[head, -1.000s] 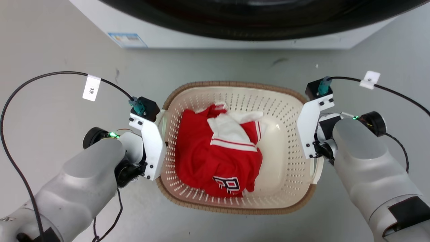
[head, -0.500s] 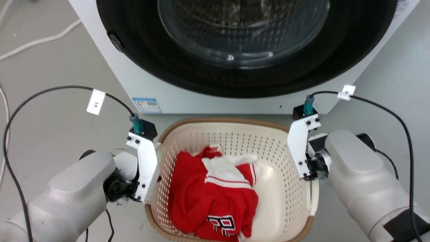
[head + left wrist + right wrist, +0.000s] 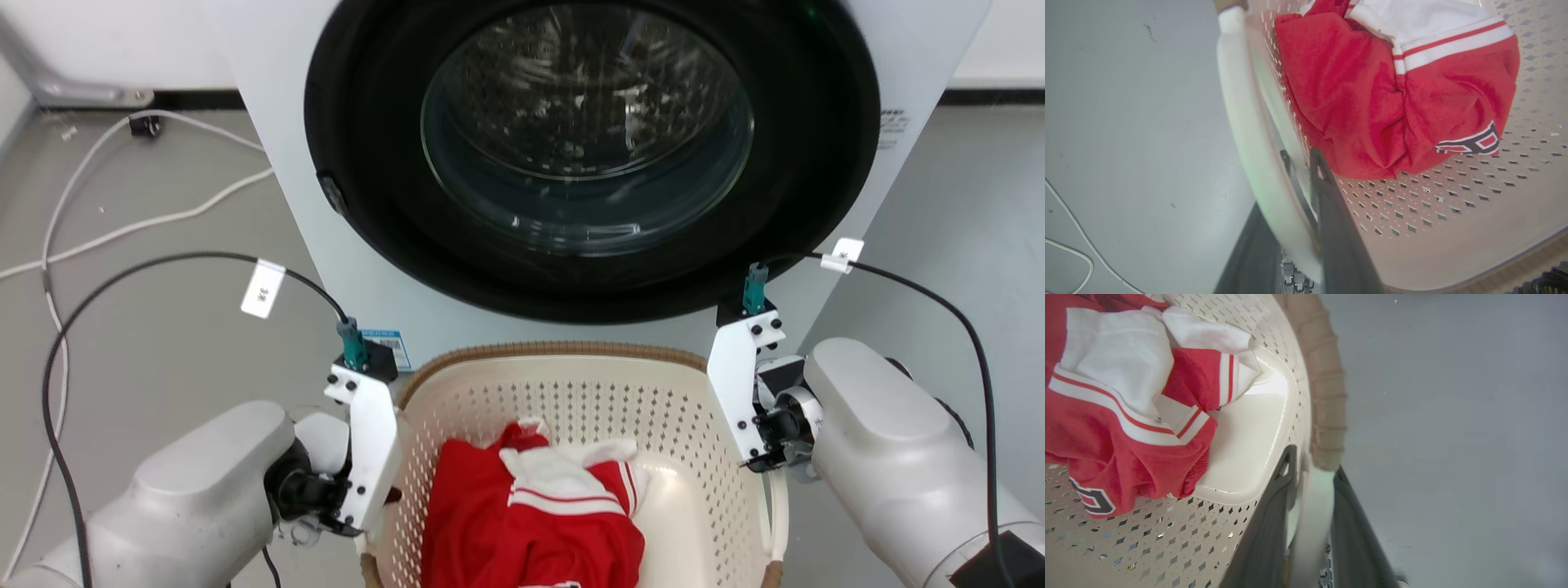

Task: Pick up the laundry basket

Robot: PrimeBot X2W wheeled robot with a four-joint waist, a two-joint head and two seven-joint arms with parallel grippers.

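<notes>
The laundry basket [image 3: 563, 384], cream perforated plastic with a brown woven-look rim, hangs between my two arms, its far rim in front of the washer's lower panel. A red and white garment [image 3: 531, 523] lies inside it. My left gripper [image 3: 389, 495] is shut on the basket's left white handle [image 3: 1241, 122], one dark finger on each side of it. My right gripper [image 3: 767, 474] is shut on the right white handle [image 3: 1310, 506] just below the brown rim [image 3: 1327, 396]. Both wrist views look down into the basket, with the grey floor well beneath it.
A white front-loading washing machine [image 3: 588, 163] with a round dark glass door stands right behind the basket. White cables [image 3: 122, 229] trail over the grey floor at the left. Bare floor lies to the machine's right.
The head camera has tilted up, bringing the washer door into view. Both grippers and the basket have risen together, from floor level to the height of the washer's lower front.
</notes>
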